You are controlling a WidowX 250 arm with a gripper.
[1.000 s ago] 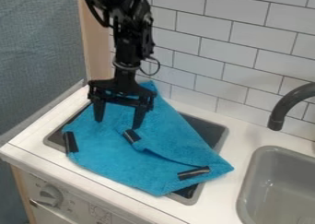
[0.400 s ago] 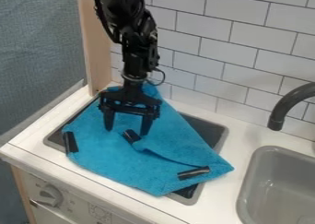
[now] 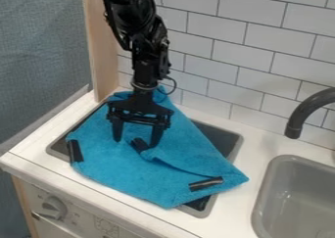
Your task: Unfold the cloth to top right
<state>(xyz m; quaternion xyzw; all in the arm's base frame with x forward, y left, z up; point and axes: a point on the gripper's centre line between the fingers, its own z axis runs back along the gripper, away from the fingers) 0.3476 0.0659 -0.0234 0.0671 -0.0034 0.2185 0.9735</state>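
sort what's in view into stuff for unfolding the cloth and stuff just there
For the job:
blue cloth
black strips on it
gripper, open over the cloth

Just there:
dark panel under the cloth
sink
faucet
knob

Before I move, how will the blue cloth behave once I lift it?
The blue cloth looks soft and creased, so it will probably sag floppily. Its fuzzy surface suggests decent grip. The black strip near its right corner may stiffen that part slightly.

Arm (image 3: 138, 21), faucet (image 3: 302, 109), sink (image 3: 294, 198) — cut off by edges; stovetop (image 3: 221, 140) — partly under cloth (image 3: 118, 168).
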